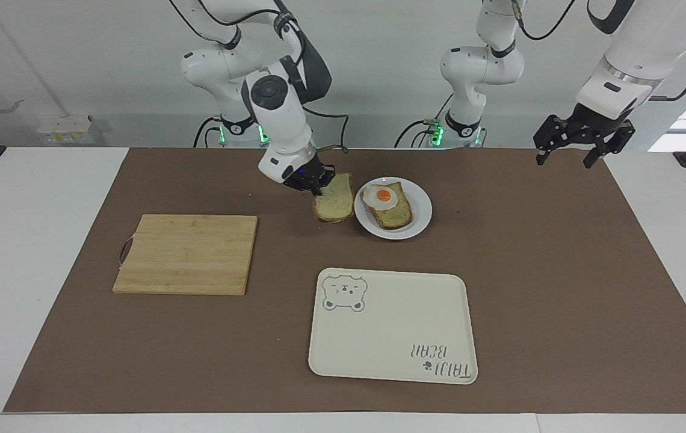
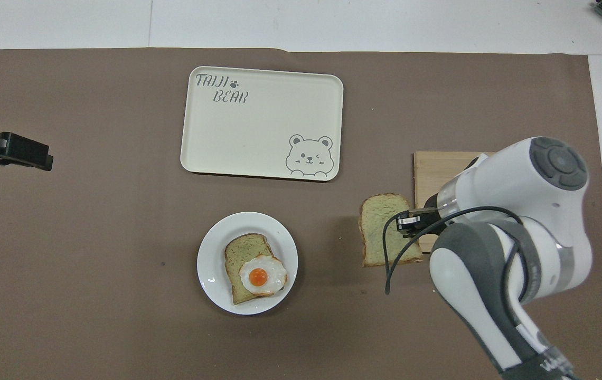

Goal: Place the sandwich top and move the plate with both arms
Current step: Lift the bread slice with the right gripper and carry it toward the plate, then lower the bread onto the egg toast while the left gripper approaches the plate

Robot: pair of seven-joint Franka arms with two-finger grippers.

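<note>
The brown mat (image 1: 559, 288) carried the cream tray (image 1: 391, 337) and cutting board (image 1: 186, 255); the plate (image 1: 418, 222) sat nearer the robots than the tray; the right gripper (image 1: 318, 187), clamped on the sandwich top (image 1: 334, 204), hung over the mat between board and plate; the left gripper (image 1: 564, 157) waited with jaws apart over the mat's edge at the left arm's end.

Our right arm comes from its base, elbow bent high, forearm sloping down over counter's middle. Our right hand (image 1: 319, 187) clamped tight on sandwich top (image 1: 334, 205), slice hanging tilted in air just beside plate (image 1: 418, 222). Our left arm waits, raised over left arm's end of counter, wrist pointing down. Our left hand (image 1: 567, 155) spread wide, fingers (image 1: 543, 155) apart, holding nothing.
</note>
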